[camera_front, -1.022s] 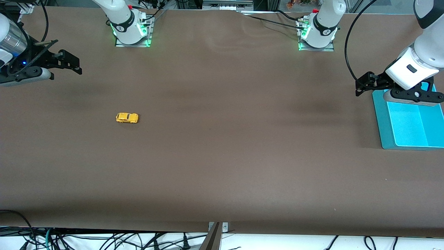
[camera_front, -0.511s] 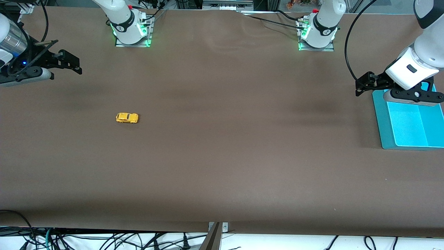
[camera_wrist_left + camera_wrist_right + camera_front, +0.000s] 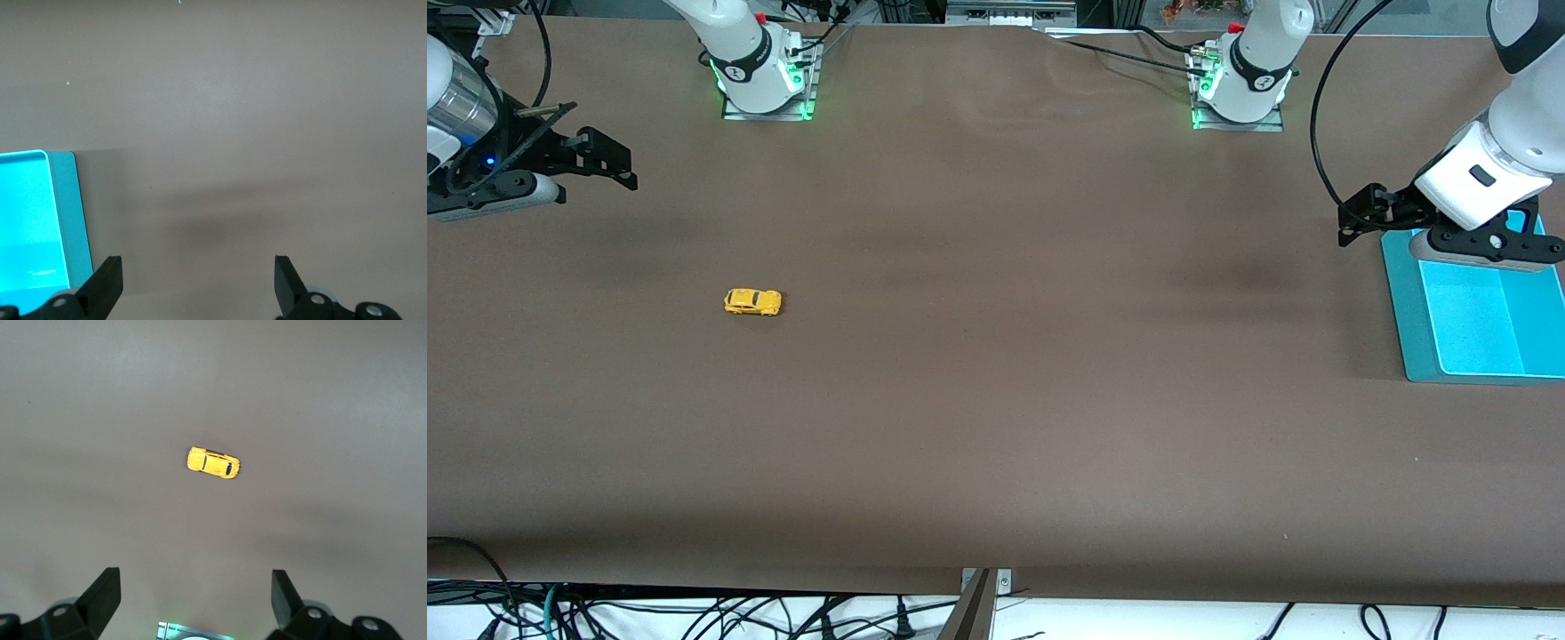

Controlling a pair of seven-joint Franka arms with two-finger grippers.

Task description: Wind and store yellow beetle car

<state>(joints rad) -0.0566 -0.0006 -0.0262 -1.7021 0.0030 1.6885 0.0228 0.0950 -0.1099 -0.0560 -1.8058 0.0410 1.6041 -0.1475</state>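
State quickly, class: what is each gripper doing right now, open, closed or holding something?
Left gripper: open, empty, up beside the teal tray.
Right gripper: open, empty, up over the table, away from the yellow beetle car.

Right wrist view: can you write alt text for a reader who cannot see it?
A tiny yellow beetle car sits alone on its wheels on the brown table, untouched. The right end effector hangs above the table, short of the car, with its two dark fingers spread wide and holding nothing.
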